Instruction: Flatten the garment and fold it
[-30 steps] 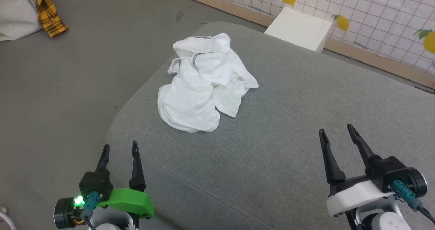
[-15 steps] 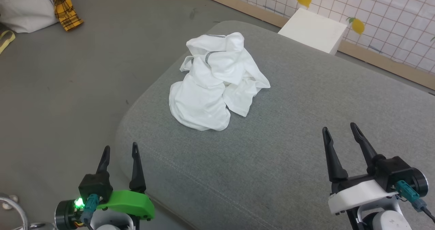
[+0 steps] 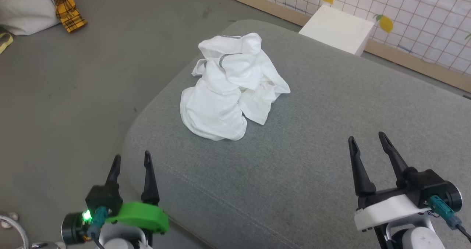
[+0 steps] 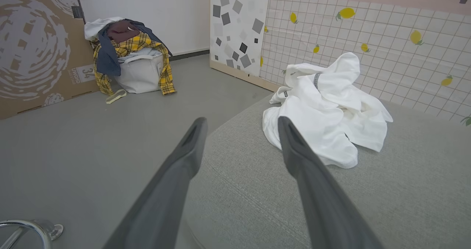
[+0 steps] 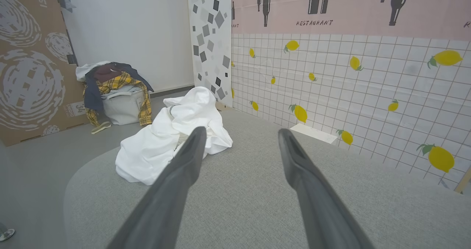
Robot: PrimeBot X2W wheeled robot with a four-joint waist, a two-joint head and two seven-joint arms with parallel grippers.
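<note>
Both black-fingered and teal-plugged, the left hand wears a green shell with a lit green lamp, the right hand a white one.

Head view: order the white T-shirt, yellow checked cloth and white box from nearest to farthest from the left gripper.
From the left gripper:
1. White T-shirt, on the cushion, ahead-right.
2. Yellow checked cloth, across the floor, far left.
3. White box, beyond the cushion, far right.

Head view: high, angled down across grey cushion, garment upper centre. Wrist views: low, near cushion level, facing lemon-tiled wall; both share garment, laundry basket at upper left.
</note>
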